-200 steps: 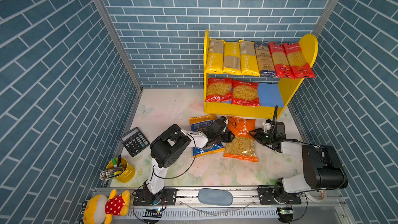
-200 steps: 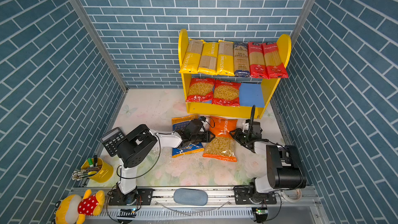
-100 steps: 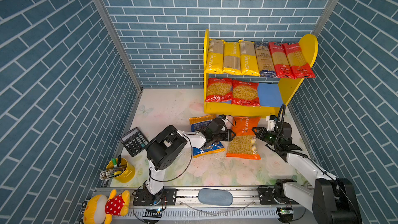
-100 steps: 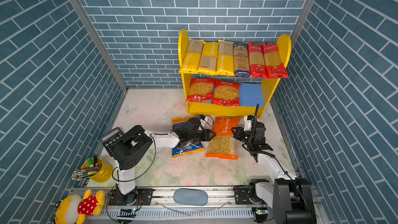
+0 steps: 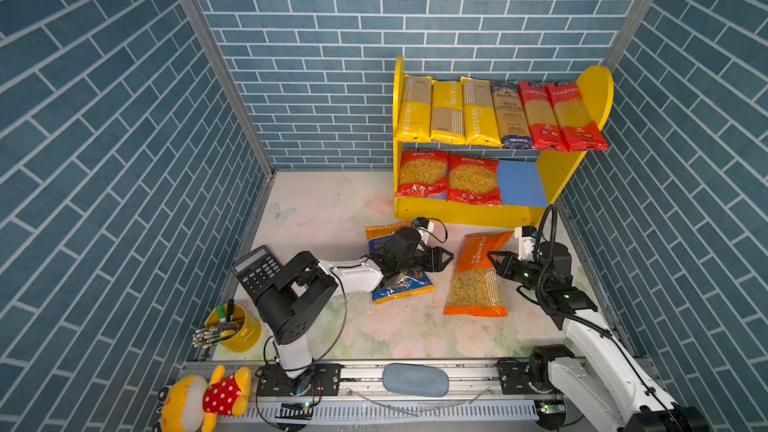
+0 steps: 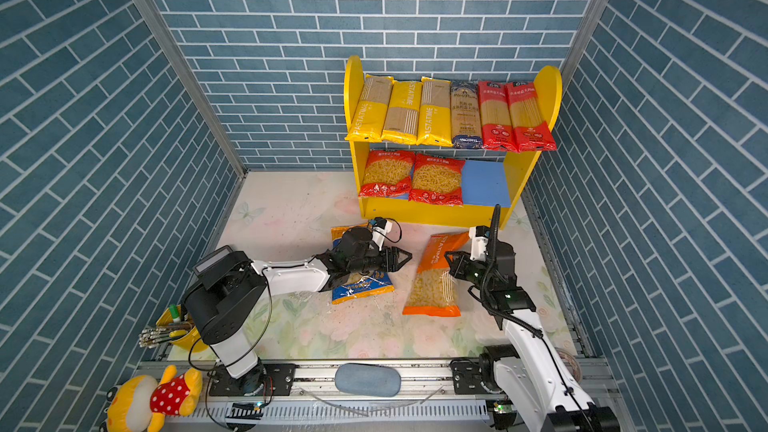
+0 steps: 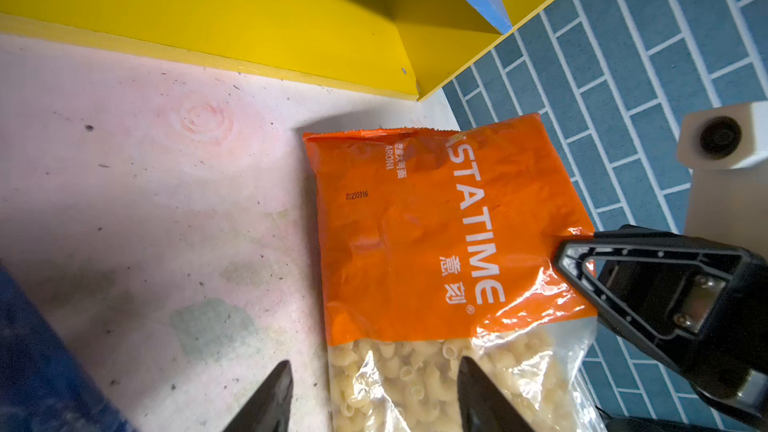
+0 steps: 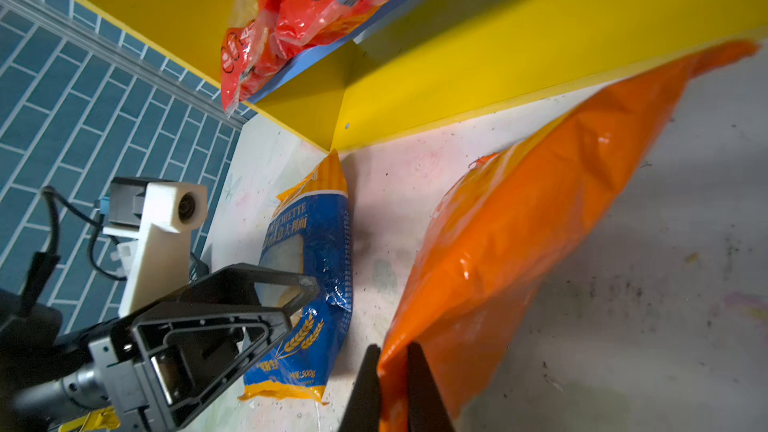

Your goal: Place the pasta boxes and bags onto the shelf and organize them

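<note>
In front of the shelf (image 5: 465, 216) are two bags: one orange bag (image 5: 476, 280), tilted up off the floor, whose side edge the right gripper (image 8: 394, 351) pinches between closed jaws, and beside it one blue bag (image 5: 401, 286) flat on the floor, over which the left gripper (image 7: 374, 361) reaches, jaws spread and empty, pointing at the orange bag. On the shelf's blue lower board sit two wide red bags (image 5: 422, 172) (image 5: 473, 178), side by side toward its left panel. The upper board carries six long packs in a row: three yellow PASTATIME packs (image 5: 413, 110) (image 5: 448, 112) (image 5: 480, 114), one dark blue spaghetti bag (image 5: 510, 116) and two red spaghetti bags (image 5: 540, 116) (image 5: 575, 116)
</note>
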You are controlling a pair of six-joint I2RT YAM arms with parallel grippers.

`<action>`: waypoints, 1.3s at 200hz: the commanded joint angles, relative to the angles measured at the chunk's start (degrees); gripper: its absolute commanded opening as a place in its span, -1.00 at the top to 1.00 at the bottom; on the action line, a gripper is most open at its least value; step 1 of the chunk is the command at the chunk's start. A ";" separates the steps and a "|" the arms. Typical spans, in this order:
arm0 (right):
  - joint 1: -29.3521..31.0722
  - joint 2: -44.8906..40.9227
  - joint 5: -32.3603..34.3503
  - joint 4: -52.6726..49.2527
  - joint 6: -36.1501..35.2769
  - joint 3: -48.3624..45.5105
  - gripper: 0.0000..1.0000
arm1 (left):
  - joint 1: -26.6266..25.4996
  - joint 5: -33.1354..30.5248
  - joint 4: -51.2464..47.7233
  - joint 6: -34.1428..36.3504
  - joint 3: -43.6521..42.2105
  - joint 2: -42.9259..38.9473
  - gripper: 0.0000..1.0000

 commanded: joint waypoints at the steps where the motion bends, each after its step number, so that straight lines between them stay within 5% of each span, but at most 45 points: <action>1: 0.65 -3.33 -4.07 3.68 -3.40 7.99 1.00 | 0.41 2.73 6.61 -0.54 -2.25 -1.31 -0.35; 38: 0.74 -4.77 -5.14 7.09 -2.14 10.36 1.00 | 1.27 2.54 16.22 -6.18 -7.01 -1.66 -0.48; 65: 0.73 -1.08 -2.06 15.79 6.44 6.00 1.00 | 1.75 1.60 18.56 -8.81 -7.61 -0.77 -0.50; 87: 0.68 2.11 3.93 16.62 11.69 2.57 1.00 | 1.65 -0.27 11.99 -6.30 -5.82 -0.97 -0.49; 108: -0.43 4.72 8.35 10.61 9.41 1.74 1.00 | 1.35 -1.69 2.71 -2.35 -2.56 -1.21 -0.47; 149: -9.63 15.58 2.05 -0.67 6.50 3.74 0.98 | -2.92 -8.01 -21.62 9.35 8.96 1.83 -0.45; 174: -10.08 17.43 8.27 -11.27 4.18 6.58 0.72 | -3.25 -8.05 -23.24 8.62 11.01 4.62 -0.44; 201: -10.24 16.00 16.78 -18.94 3.11 7.40 0.10 | -3.54 -6.82 -23.26 7.31 13.46 7.41 -0.44; 226: -10.15 15.20 16.20 -21.67 3.61 6.87 -0.35 | -4.06 -4.92 -21.17 5.29 14.87 10.18 -0.46; 260: -9.45 14.00 13.07 -19.52 5.86 2.86 -0.47 | -4.13 -2.21 -15.73 1.68 15.63 13.77 -0.46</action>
